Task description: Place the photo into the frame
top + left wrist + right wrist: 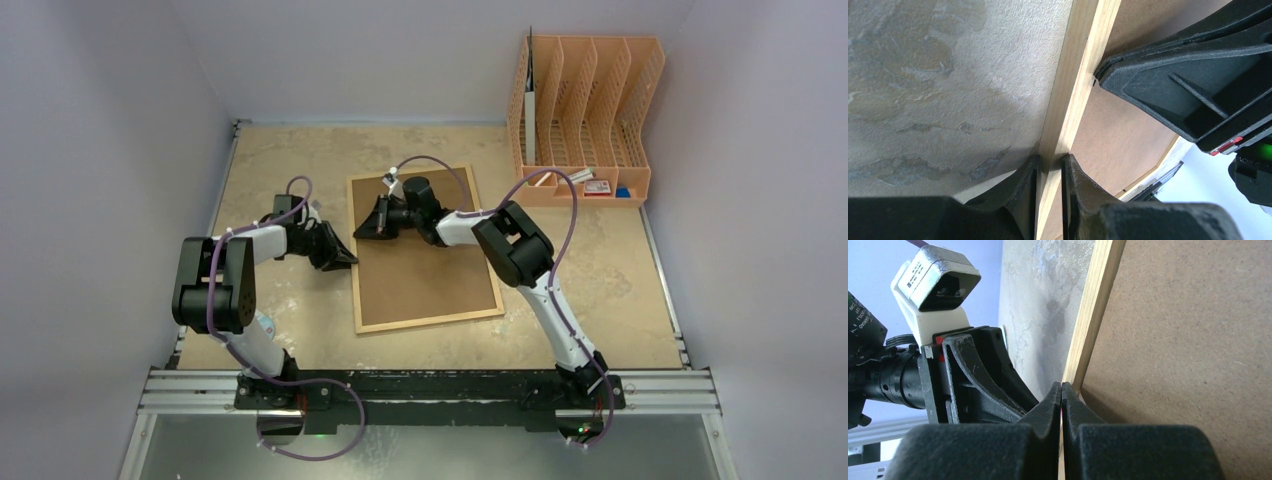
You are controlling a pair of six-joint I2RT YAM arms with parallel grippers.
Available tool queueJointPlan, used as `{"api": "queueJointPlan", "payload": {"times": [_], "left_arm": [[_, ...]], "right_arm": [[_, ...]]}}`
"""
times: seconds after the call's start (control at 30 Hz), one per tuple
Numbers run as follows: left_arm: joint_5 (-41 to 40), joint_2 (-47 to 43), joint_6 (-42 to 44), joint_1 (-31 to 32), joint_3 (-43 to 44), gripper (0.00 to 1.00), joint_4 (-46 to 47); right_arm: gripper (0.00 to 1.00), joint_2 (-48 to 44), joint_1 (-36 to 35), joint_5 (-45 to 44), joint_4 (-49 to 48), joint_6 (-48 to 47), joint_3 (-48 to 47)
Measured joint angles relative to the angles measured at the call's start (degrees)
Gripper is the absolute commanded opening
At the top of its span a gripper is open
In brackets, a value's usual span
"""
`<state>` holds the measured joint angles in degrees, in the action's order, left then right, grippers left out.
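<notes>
The left claw (pixel 348 260) and right claw (pixel 361 232) crowd the frame's (pixel 430 288) left edge. The counter (pixel 600 285) right of it lies open, and a file rack (pixel 585 110) blocks the far-right corner.

An orange file organiser (pixel 590 100) stands at the mottled table's (pixel 270 160) far right, white sheets (pixel 531 115) in its leftmost slot.

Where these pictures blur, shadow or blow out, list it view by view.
Top external: even light, sharp, faint arm shadows on the frame. Left wrist: near jaws blurred, dark shadow on the table beside the frame's edge, white washout bottom right. Right wrist: near jaws blurred, fibreboard grain crisp.
</notes>
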<state>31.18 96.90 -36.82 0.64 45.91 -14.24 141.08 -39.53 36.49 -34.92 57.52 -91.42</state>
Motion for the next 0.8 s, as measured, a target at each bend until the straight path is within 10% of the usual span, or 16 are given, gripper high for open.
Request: {"api": "queueJointPlan", "payload": {"times": [0.8], "left_arm": [[0.0,0.4,0.0,0.0,0.4,0.15,-0.5]], "right_arm": [[0.0,0.0,0.0,0.8,3.1,-3.1,-1.1]]}}
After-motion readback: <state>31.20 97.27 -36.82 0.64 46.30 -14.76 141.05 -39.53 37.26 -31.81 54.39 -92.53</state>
